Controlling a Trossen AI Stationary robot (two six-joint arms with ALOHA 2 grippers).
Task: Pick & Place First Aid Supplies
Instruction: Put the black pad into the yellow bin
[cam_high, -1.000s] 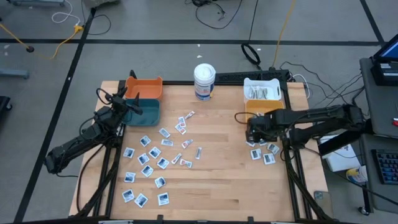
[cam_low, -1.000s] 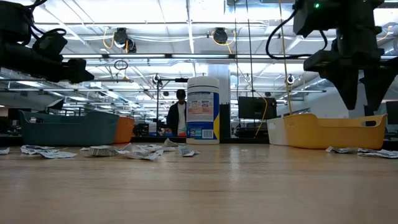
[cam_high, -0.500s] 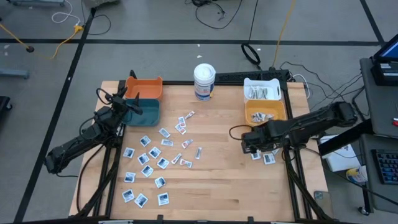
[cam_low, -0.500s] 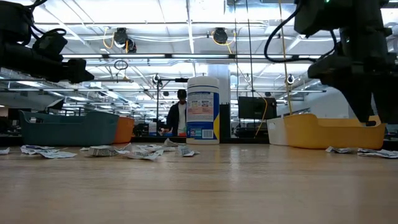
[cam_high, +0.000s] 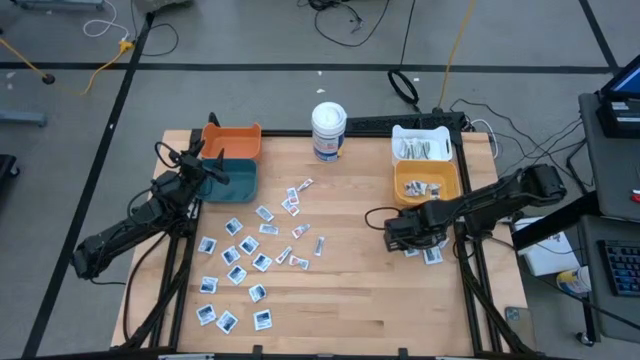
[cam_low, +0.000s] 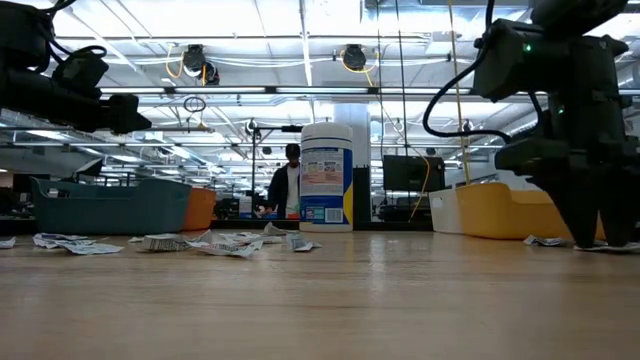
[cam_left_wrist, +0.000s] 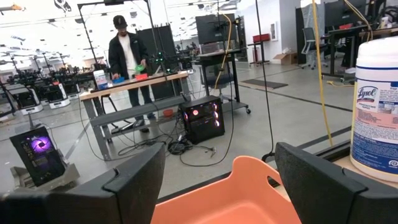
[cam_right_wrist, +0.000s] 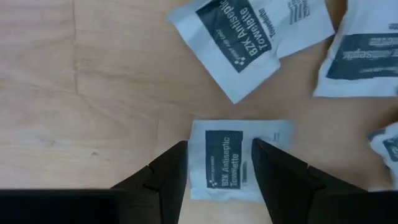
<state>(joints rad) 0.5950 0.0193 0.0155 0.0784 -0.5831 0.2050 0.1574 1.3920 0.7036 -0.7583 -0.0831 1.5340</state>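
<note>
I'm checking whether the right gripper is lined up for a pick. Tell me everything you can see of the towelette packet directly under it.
The packet is a small, flat, square white sachet with a dark blue panel printed "BZK Antiseptic Towelette". It looks like sealed paper or foil, unopened, lying flat on the wooden table. The right gripper is open, its two dark fingers straddling the packet's sides; contact cannot be judged. Similar packets lie beside it, apart from it.

Right gripper (cam_right_wrist: 219, 163) straddles a sachet (cam_right_wrist: 232, 158) — on table (cam_high: 350, 300).
</note>
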